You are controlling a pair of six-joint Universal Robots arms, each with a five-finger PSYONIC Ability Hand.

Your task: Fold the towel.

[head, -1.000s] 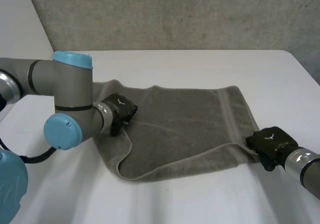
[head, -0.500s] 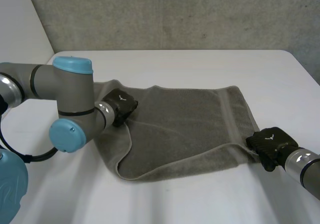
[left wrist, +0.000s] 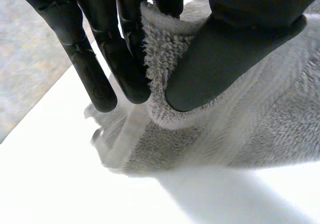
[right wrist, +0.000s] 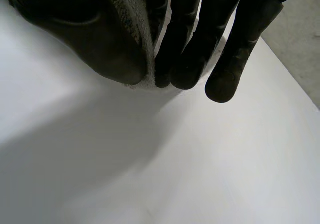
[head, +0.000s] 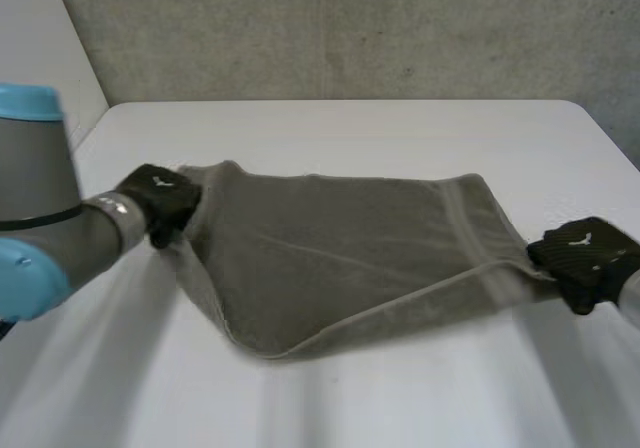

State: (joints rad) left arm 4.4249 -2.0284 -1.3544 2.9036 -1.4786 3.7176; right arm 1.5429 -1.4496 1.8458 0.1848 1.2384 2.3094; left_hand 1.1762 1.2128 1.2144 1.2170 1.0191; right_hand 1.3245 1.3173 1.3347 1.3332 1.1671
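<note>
Currently our left hand point(head: 158, 200) pinches the grey towel point(head: 340, 258) at 9 o'clock, our right hand point(head: 585, 258) at 3 o'clock, and we risk a shallow pinch slipping under uneven pull.

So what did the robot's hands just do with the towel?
Both hands pulled apart. The left hand slid out to the left, dragging the towel's edge along, and the right hand moved out to the right with its near corner. Each pinches the cloth between thumb and fingers, so the towel is stretched wider. Its far edge stayed put on the table.
</note>
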